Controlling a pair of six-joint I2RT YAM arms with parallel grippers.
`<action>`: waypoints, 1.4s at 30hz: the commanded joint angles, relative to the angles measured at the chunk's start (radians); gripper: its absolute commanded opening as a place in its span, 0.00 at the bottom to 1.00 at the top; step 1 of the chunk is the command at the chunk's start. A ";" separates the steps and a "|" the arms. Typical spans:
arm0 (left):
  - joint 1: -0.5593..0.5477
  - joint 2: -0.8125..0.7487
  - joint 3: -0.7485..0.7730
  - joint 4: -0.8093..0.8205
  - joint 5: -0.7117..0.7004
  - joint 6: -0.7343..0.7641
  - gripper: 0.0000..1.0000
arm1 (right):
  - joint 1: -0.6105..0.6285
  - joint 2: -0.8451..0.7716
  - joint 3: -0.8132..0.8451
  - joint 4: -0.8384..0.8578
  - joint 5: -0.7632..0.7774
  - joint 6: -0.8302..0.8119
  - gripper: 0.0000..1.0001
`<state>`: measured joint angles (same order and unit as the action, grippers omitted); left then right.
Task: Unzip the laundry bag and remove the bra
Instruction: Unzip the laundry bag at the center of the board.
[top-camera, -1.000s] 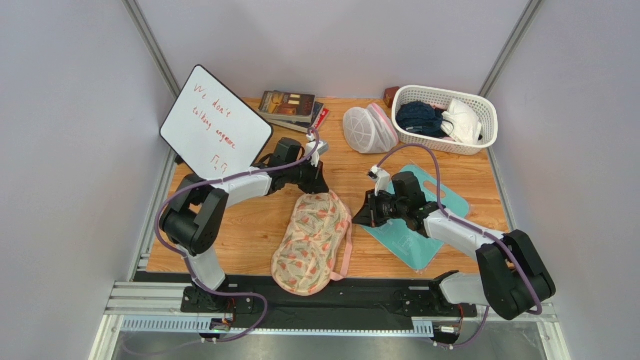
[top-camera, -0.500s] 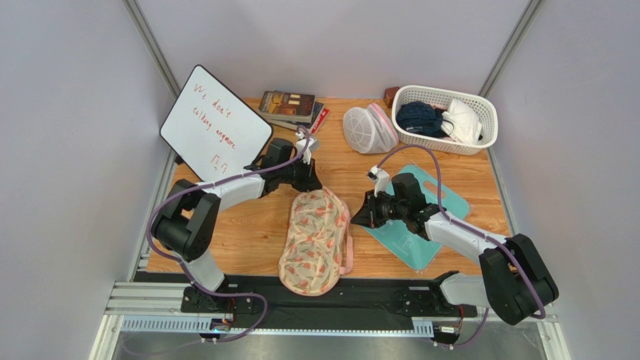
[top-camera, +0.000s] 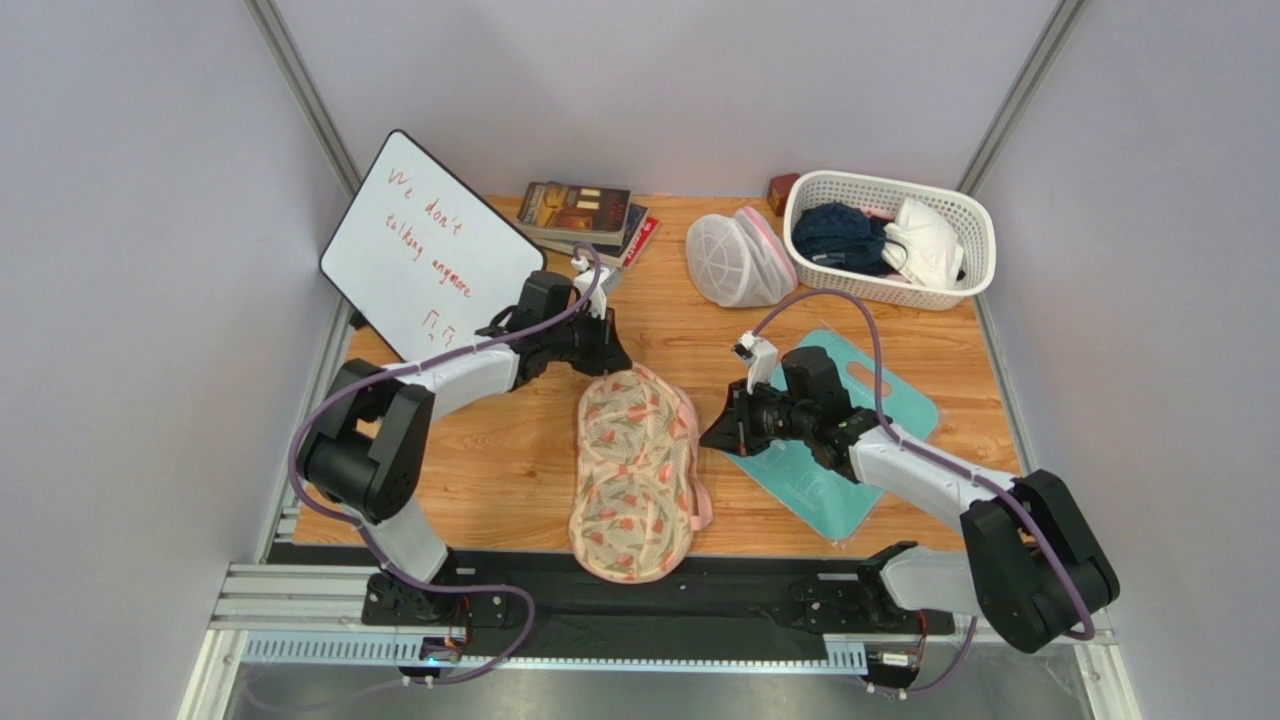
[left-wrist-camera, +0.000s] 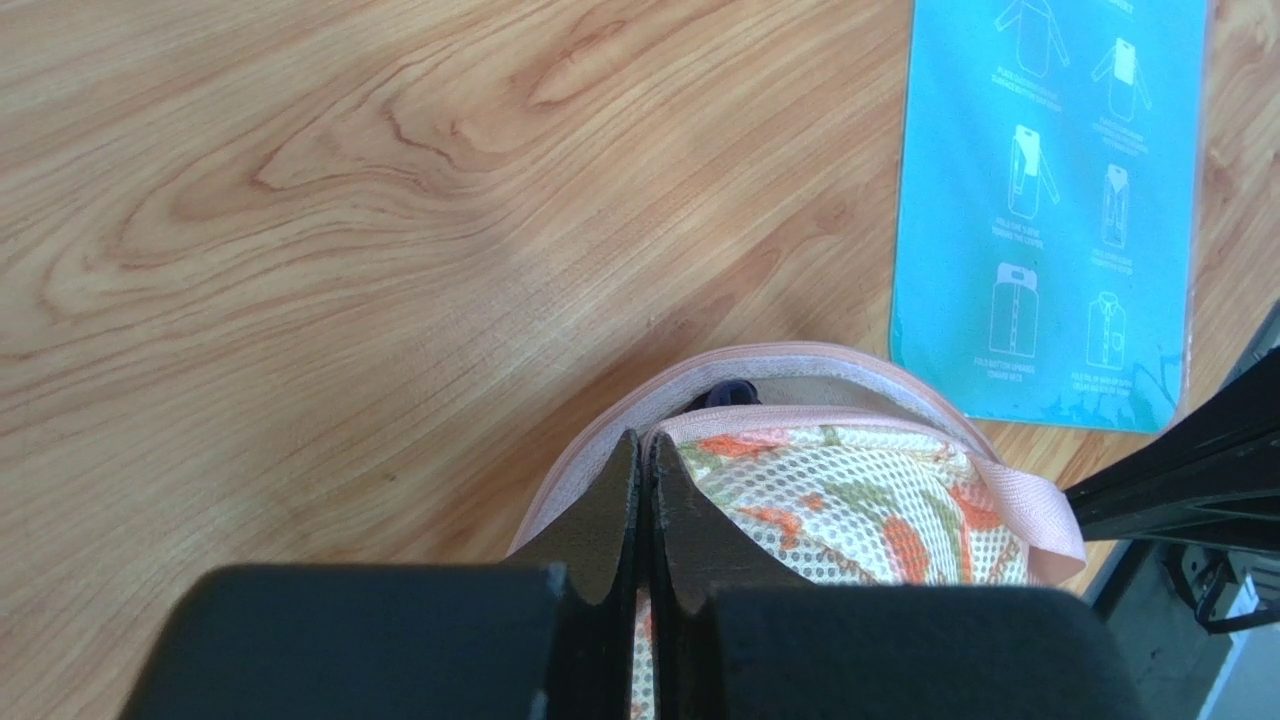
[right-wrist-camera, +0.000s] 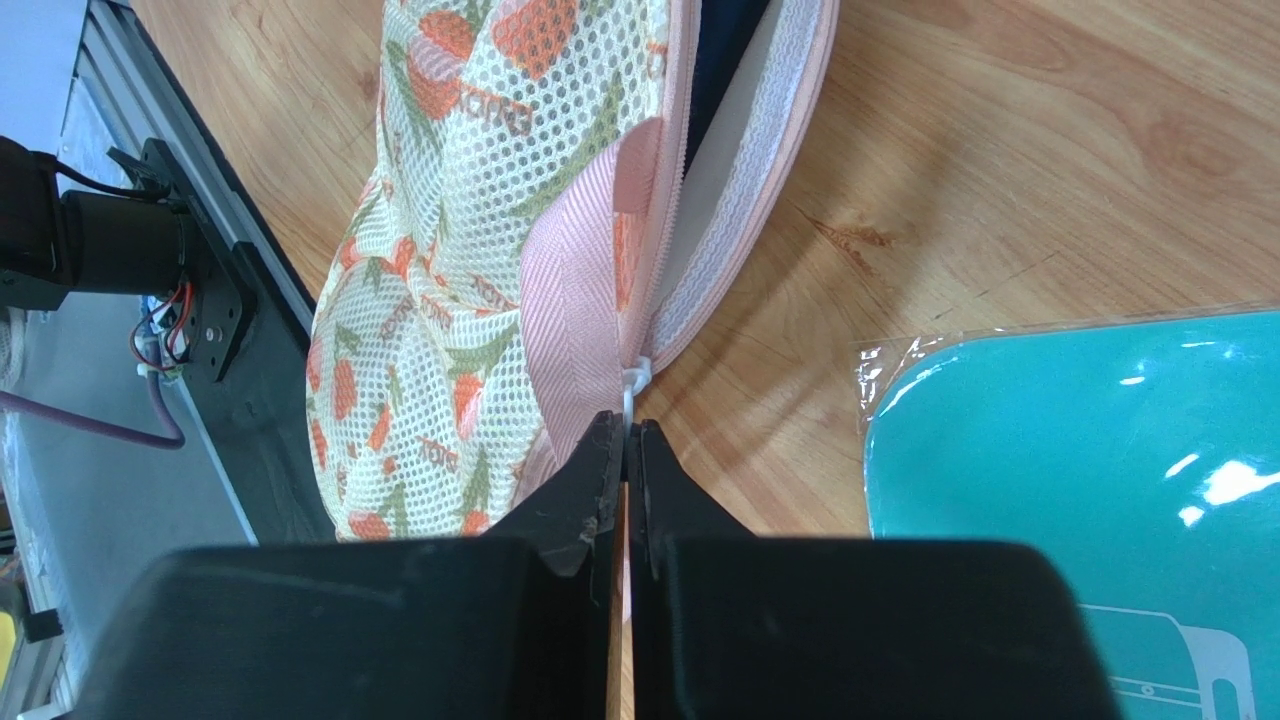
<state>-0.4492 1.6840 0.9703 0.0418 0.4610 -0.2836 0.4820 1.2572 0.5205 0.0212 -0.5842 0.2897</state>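
Black-and-white arms (top-camera: 469, 372), purple cables (top-camera: 301, 443)

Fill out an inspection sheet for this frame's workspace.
Surface: wooden table, no spills seen.
Job's things: laundry bag held up between the arms, zipper partly open, dark item showing inside.
Clutter: whiteboard, books, white mesh bag, basket of clothes, teal sheet.
Grippers: left gripper shut on the bag's pink rim; right gripper shut on the zipper pull.
Cables: purple cables along both arms.
Surroundings: grey walls; metal frame posts and rails.
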 joint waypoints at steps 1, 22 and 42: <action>0.047 -0.014 0.030 0.055 -0.102 0.000 0.00 | 0.013 -0.027 -0.022 -0.033 -0.022 0.009 0.00; 0.113 0.000 0.041 0.043 -0.156 -0.031 0.00 | 0.032 -0.082 -0.063 -0.058 -0.009 0.025 0.00; 0.138 0.019 0.096 -0.023 -0.206 -0.022 0.20 | 0.046 -0.177 -0.094 -0.119 0.006 0.032 0.00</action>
<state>-0.3416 1.7123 1.0172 0.0139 0.3313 -0.3218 0.5186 1.1130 0.4381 -0.0570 -0.5652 0.3103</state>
